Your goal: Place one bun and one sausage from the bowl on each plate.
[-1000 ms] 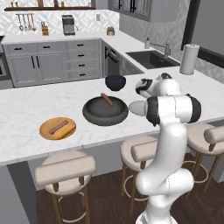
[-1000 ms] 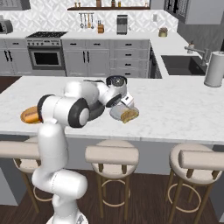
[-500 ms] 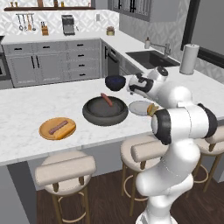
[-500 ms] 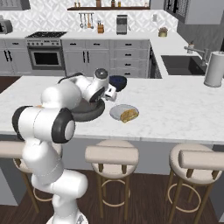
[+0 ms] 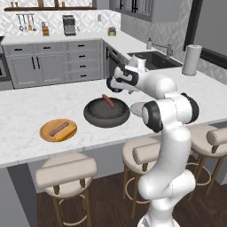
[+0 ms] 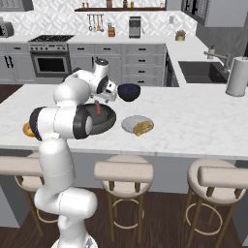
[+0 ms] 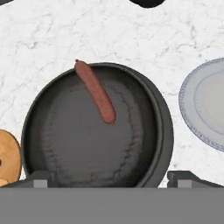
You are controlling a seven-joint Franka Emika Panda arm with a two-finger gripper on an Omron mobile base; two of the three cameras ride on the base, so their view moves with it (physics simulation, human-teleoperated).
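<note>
We looked down along the gripper point(image 7: 112, 177) and found its two dark fingertips point(image 7: 37, 178) spread as wide as they go, nothing between them, hanging over the near rim of the dark bowl point(image 7: 162, 131).

Directly ahead of the fingertips lay the bowl's bare floor. Past that, a single sausage point(image 7: 95, 91) lay slantwise, its far end propped on the bowl's rim and its near end down on the floor of the bowl. We saw the same sausage point(image 5: 107, 100) from the left base camera, at the back of the bowl point(image 5: 107, 113), below the hand.

To one side of the gripper, just beside the bowl, we noted the pale grey plate point(image 7: 205, 109). From the right base camera a bun point(image 6: 142, 127) lay on this plate point(image 6: 130, 123), toward its near edge.

To the other side, the edge of the wooden plate point(image 7: 8, 157) showed near the bowl but apart from it. From the left base camera it point(image 5: 58, 130) carried a sausage point(image 5: 59, 129); a bun lay under it.

Beyond the bowl, on the white marble counter point(image 6: 193, 116), stood the small dark blue bowl point(image 6: 129, 92), just past the hand.
</note>
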